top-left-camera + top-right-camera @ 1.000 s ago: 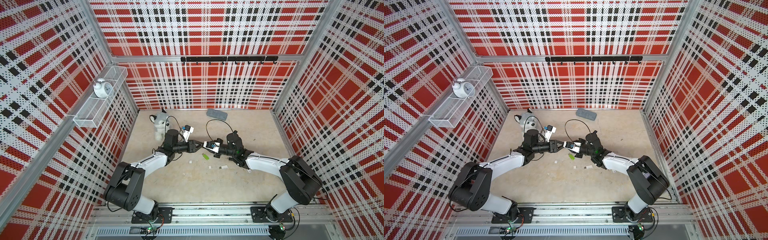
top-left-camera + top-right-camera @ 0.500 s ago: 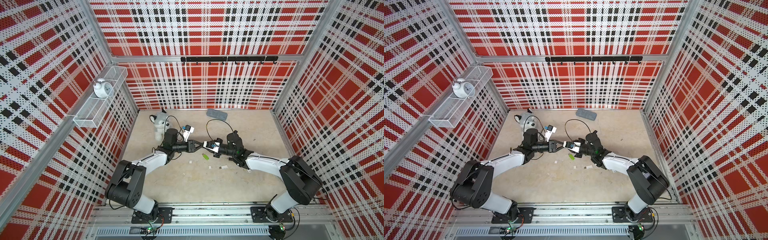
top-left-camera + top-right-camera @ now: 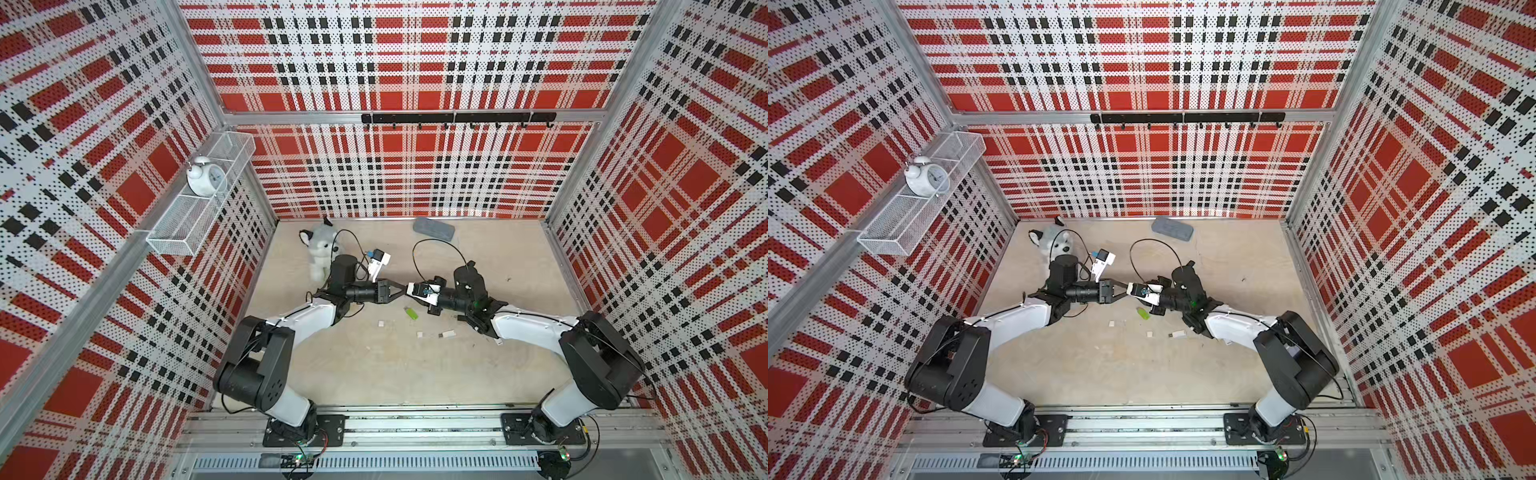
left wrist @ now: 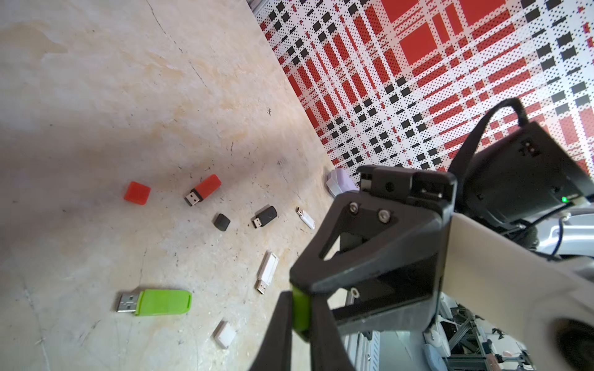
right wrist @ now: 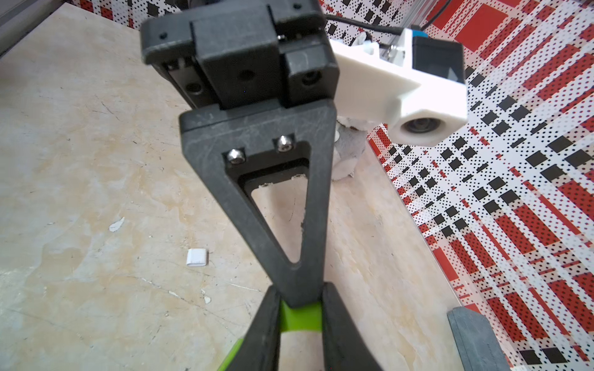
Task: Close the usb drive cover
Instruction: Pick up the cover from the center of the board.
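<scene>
In both wrist views a small green usb drive cover hangs above the table between the two grippers, which meet tip to tip. My left gripper is shut on the cover. My right gripper is shut on the same cover from the opposite side. The green usb drive lies flat on the table just below them, its metal plug bare.
More drives and caps lie loose on the table: a red cap, red drive, black cap, black drive, white drive and white cap. A plush husky and a grey block sit at the back.
My left gripper's jaws have closed onto the green cover that the right gripper holds. My left arm has shifted slightly; my right arm has not visibly shifted.
</scene>
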Robot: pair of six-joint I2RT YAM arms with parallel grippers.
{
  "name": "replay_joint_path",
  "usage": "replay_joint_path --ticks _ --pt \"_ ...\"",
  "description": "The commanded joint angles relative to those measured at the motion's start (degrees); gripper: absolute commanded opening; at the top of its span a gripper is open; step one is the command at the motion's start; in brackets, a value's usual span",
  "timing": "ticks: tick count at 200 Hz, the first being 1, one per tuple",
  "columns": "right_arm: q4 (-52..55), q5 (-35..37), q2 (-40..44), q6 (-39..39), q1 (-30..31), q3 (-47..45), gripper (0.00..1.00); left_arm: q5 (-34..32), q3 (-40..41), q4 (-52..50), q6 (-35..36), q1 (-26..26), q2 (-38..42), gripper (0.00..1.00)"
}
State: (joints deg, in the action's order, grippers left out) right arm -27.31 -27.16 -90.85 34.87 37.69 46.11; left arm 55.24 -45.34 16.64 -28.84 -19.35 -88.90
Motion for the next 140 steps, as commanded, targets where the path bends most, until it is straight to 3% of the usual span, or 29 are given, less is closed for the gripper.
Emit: replay_joint_path --ticks 1,25,48,69,140 --pt "-2.09 -1.88 1.02 0.11 0.45 0.02 0.24 -1.03 -1.60 -1.67 1.14 0.02 -0.57 0.08" --pt "-2.31 -1.36 1.33 0.20 0.53 -0.45 0.25 -1.39 -1.74 -1.79 1.24 0.41 0.03 0.05" --pt "-3.04 0.02 1.92 0.19 0.50 -1.23 0.39 -1.90 -1.63 -1.79 1.11 0.89 0.89 0.04" --pt "-3.14 2.29 2.25 0.94 0.50 -2.08 0.41 -2.07 -1.46 -1.79 1.01 1.42 1.45 0.04" --pt "-5.06 2.06 0.52 -0.91 0.47 -1.64 0.36 -1.63 -1.37 -1.65 0.89 1.51 2.16 0.05"
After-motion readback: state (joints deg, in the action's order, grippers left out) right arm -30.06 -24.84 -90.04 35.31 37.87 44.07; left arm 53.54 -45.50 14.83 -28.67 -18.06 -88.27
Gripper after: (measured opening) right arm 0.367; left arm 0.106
